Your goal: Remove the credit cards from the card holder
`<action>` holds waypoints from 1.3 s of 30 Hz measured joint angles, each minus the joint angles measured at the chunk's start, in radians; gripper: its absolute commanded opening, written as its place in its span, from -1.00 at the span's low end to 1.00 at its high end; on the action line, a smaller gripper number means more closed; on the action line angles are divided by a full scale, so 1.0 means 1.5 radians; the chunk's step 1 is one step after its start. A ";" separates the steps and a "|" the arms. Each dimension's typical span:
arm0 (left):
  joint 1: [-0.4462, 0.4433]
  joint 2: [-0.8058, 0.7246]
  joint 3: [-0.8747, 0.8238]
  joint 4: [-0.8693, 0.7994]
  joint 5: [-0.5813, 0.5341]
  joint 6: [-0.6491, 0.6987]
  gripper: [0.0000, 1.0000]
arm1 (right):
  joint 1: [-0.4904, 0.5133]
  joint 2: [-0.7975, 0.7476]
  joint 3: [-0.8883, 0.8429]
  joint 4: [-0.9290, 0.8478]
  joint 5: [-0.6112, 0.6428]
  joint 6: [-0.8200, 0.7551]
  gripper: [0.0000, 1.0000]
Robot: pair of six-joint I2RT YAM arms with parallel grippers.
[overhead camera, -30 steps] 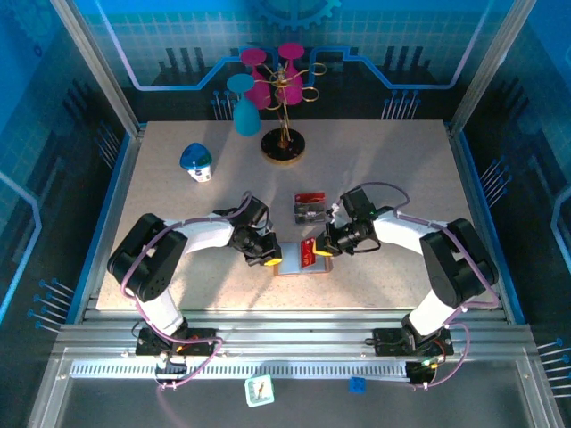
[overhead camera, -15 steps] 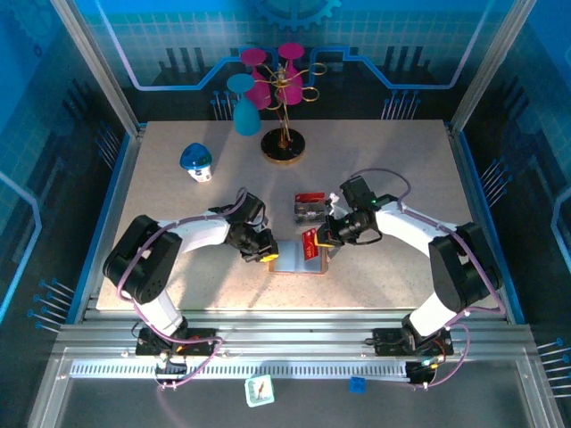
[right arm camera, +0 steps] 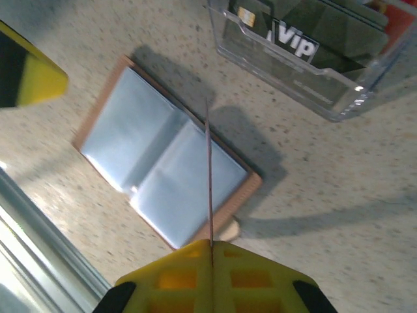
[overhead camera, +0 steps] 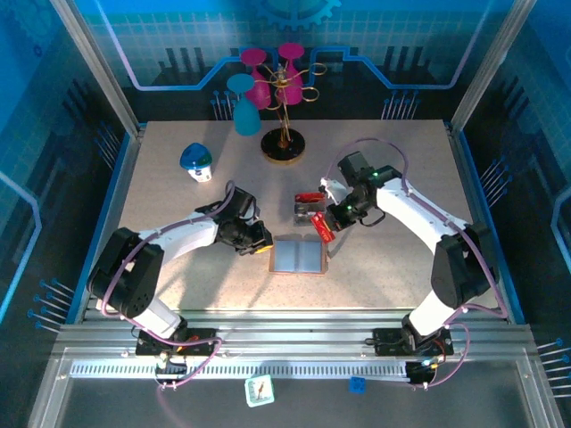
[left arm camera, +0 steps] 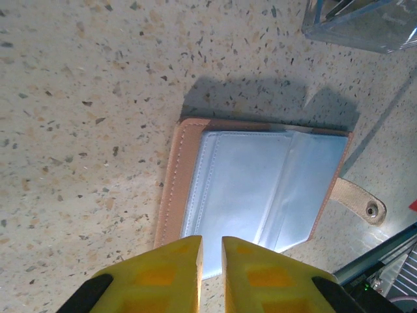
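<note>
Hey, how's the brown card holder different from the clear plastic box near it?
The card holder is opaque, brown-rimmed with grey-blue pockets; the clear box is see-through. The card holder lies flat and open; the clear box stands with raised walls. No cards show in the card holder's pockets; the clear box holds several, one marked VIP. Both are rectangular and rest on the speckled table.
</note>
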 measured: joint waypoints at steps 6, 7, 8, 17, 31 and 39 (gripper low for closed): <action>0.003 -0.006 -0.012 0.000 -0.002 0.000 -0.68 | 0.001 0.030 0.060 -0.069 0.058 -0.159 -1.00; 0.003 -0.008 -0.016 0.001 -0.002 0.000 -0.68 | 0.001 0.038 0.075 -0.078 0.064 -0.181 -1.00; 0.003 -0.010 -0.018 0.000 -0.003 0.000 -0.68 | 0.001 0.045 0.091 -0.086 0.072 -0.200 -1.00; 0.003 -0.016 -0.039 0.008 -0.005 -0.005 -0.68 | 0.027 0.124 0.222 -0.120 0.129 -0.352 -1.00; 0.004 -0.043 -0.065 0.025 -0.005 -0.023 -0.68 | 0.043 0.311 0.507 -0.223 0.170 -0.525 -1.00; 0.004 -0.050 -0.065 0.025 -0.005 -0.025 -0.67 | 0.043 0.408 0.646 -0.286 0.174 -0.574 -1.00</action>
